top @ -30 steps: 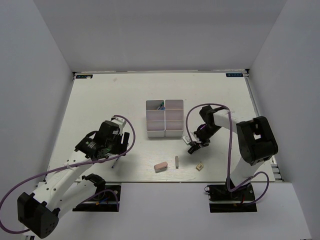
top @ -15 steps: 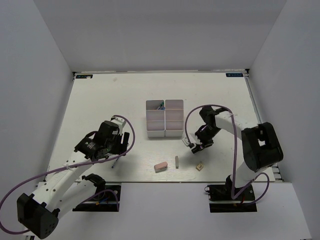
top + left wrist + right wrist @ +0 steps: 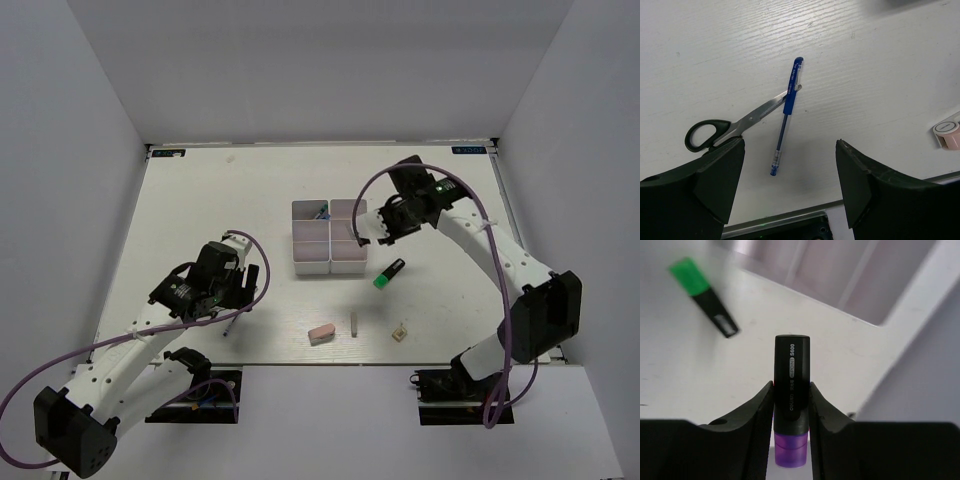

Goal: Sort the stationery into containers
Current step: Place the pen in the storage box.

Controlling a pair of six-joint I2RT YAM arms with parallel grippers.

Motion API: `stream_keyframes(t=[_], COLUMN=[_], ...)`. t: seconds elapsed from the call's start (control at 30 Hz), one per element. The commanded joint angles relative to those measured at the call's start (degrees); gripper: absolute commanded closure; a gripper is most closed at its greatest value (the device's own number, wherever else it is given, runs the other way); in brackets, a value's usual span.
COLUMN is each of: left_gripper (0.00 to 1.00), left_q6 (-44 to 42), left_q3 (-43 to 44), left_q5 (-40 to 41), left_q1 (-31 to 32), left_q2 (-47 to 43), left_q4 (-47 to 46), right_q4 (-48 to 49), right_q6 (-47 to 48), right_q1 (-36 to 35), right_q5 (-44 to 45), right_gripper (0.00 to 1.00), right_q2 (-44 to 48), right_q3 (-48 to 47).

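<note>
My right gripper (image 3: pixel 364 233) is shut on the purple highlighter (image 3: pixel 791 390) and holds it above the right edge of the white divided tray (image 3: pixel 348 266); the tray's compartments show in the right wrist view (image 3: pixel 860 285). The green highlighter (image 3: pixel 389 273) lies on the table right of the tray and also shows in the right wrist view (image 3: pixel 705 297). My left gripper (image 3: pixel 790 144) is open above a blue pen (image 3: pixel 787 115) that crosses the blades of the black-handled scissors (image 3: pixel 735 127). The pink eraser (image 3: pixel 321 332), grey stick (image 3: pixel 354 322) and tan square piece (image 3: pixel 400 333) lie near the front edge.
A second blue pen (image 3: pixel 320 212) sits in the tray's far left compartment. The table's front edge (image 3: pixel 790 216) runs just below my left fingers. White walls enclose the table on the left, right and back.
My right gripper has lifted the purple highlighter from the table and moved backward to the tray's right side. The green highlighter is now uncovered. The left arm has not moved.
</note>
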State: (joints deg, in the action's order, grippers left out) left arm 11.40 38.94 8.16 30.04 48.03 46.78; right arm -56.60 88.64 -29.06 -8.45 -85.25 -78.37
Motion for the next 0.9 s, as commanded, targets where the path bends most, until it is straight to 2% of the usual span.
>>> stream_keyframes(t=[0.0,0.2,0.37,0.57,0.73,0.83,0.87], left_gripper=[0.16,0.16,0.16,0.16,0.16,0.16,0.16], left_q6=[-0.24,-0.50,-0.59,-0.59,-0.67,-0.76,-0.76], left_q3=[-0.27,-0.35,-0.44,-0.53,-0.62,-0.70,-0.62], left_q5=[-0.25,-0.78,-1.31,-1.13,-1.22,-1.31,-1.40], left_q1=[-0.34,-0.34,-0.34,-0.25,-0.42,-0.33,-0.42], left_q2=[-1.10,-0.92,-1.01,-1.89,-2.68,-2.85,-3.12], left_q4=[-0.03,-0.03,0.06,-0.11,0.06,-0.11,-0.11], right_q4=[6.41,12.38,12.56,16.34,15.29,14.68,14.59], right_q6=[-3.21,0.65,4.16,5.14,5.66,4.96,4.61], right_q1=[-2.49,-7.85,-11.80,-14.09,-14.80,-15.06,-15.24], right_q5=[10.96,20.03,23.82,29.27,31.03,31.21,31.39], right_gripper=[1.00,1.00,1.00,1.00,1.00,0.89,0.76], right_q2=[-3.41,-8.87,-13.79,-19.07,-21.36,-21.88,-22.32], right_q3=[-5.99,-11.28,-15.14,-16.81,-17.61,-17.52,-17.69])
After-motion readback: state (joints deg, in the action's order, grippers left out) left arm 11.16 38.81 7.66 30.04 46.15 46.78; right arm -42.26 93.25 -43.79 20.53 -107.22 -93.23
